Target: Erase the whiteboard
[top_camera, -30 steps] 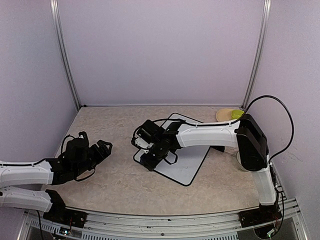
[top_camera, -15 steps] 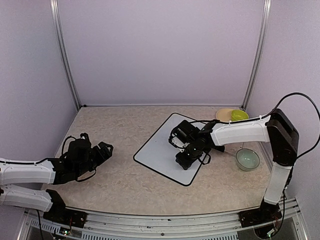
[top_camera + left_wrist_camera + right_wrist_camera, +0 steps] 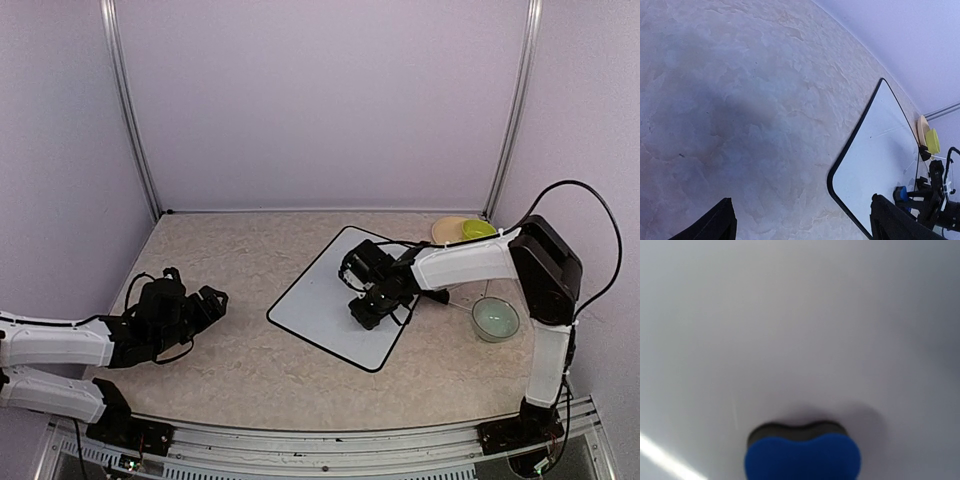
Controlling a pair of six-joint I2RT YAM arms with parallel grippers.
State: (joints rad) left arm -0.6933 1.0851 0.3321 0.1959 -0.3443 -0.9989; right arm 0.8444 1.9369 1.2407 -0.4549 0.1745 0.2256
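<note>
The whiteboard (image 3: pixel 318 298) lies flat on the table, white with a thin black frame, one corner pointing left. No writing shows on its visible surface (image 3: pixel 800 315). My right gripper (image 3: pixel 366 311) is low over the board's right half, shut on a blue eraser (image 3: pixel 802 457) whose dark pad presses on the white surface. The left wrist view catches that eraser (image 3: pixel 900 194) at the board's (image 3: pixel 880 145) far end. My left gripper (image 3: pixel 206 299) hovers over bare table left of the board, open and holding nothing (image 3: pixel 802 222).
A green bowl (image 3: pixel 477 229) sits on a tan plate (image 3: pixel 450 228) at the back right corner. A pale glass bowl (image 3: pixel 495 320) stands right of the board, close to the right arm. Walls close in the table on three sides.
My right gripper swept the eraser from the board's left corner across to its right half, then edged slightly back. The left arm has hardly moved.
</note>
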